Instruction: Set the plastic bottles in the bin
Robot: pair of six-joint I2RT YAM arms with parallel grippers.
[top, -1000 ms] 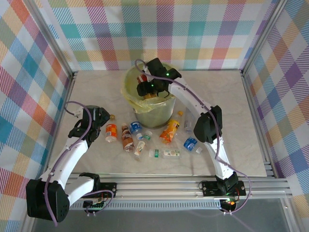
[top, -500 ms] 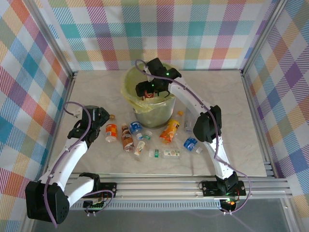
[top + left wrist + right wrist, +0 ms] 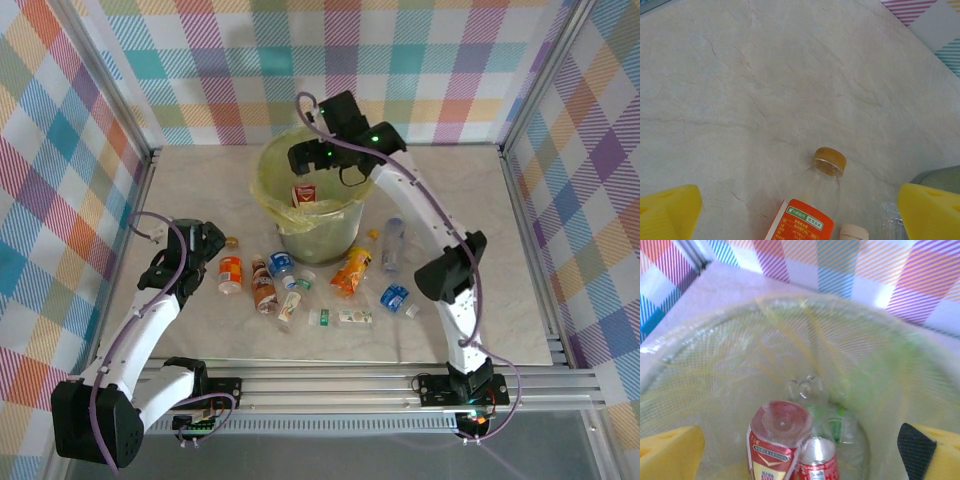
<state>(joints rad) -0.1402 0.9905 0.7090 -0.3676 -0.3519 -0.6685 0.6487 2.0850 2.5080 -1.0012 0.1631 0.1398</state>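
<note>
Right tool (image 3: 303, 158) wide and empty above the bin (image 3: 262, 185); left tool (image 3: 210, 250) wide over an orange-labelled bottle (image 3: 807, 210).
Bottles judged light, thin-walled, slippery; a hold across the stiffer neck is advised. Red-labelled bottles (image 3: 779, 440) are seen in the bagged bin; the remaining plastic bottles (image 3: 352, 270) lie on the desk (image 3: 480, 300) before it.

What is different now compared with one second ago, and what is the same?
The right end effector opened over the bin and let go of the red-labelled bottle, which now lies inside. It then drew back toward the far rim, and its elbow swung right. The left end effector, open, and the bottles on the table stayed put.
</note>
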